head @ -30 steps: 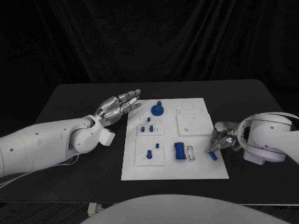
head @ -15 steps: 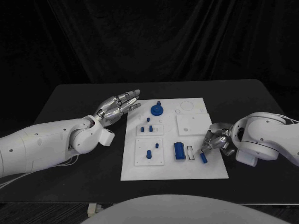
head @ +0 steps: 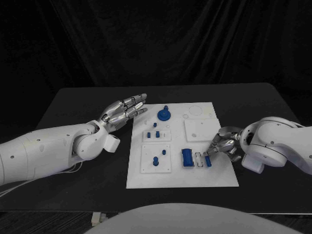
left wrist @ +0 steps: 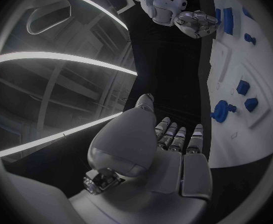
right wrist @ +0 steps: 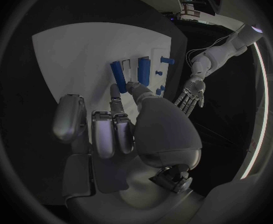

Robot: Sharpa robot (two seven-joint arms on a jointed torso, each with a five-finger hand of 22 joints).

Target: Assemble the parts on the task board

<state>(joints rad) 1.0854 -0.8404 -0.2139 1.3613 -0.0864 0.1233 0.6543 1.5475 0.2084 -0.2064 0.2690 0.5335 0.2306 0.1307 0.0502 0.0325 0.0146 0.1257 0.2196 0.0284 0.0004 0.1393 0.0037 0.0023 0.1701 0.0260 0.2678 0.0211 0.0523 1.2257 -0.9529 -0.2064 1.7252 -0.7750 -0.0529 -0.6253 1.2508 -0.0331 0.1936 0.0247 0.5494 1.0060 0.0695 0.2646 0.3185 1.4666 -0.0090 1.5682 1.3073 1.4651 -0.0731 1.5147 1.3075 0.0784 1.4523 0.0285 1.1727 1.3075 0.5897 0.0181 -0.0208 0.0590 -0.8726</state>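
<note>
- The right hand point(head: 225, 146) is hovering over the right edge of the task board point(head: 198, 178), its fingers curled downward.
- The right hand's fingertips point(right wrist: 114, 91) are pinching a blue bar-shaped part point(head: 207, 161), holding it by its upper end, as the right wrist view is showing.
- Just beside that held bar, on the side toward the board's middle, a larger blue block point(head: 187, 158) is sitting in its seat, with a narrow white slot point(head: 197, 159) lying between the two.
- The left hand point(head: 122, 111) is hanging flat over the desk point(head: 79, 105), just off the board's left edge; its fingers are stretched out and a little apart, and it is holding nothing.
- Just ahead of the left hand's fingertips, a round blue knob part point(head: 163, 114) is standing near the board's far end.
- Nearer to the left arm's wrist, two small blue pegs point(head: 152, 134) are sitting side by side in a narrow oblong plate, with a smaller peg point(head: 154, 125) just beyond them.
- Further from the left hand, toward the board's near end, two more blue pieces point(head: 155, 161) are standing in a square plate, well apart from the right hand.
- Just beyond the right hand's fingers, a plain white square plate point(head: 200, 129) is lying on the board.
</note>
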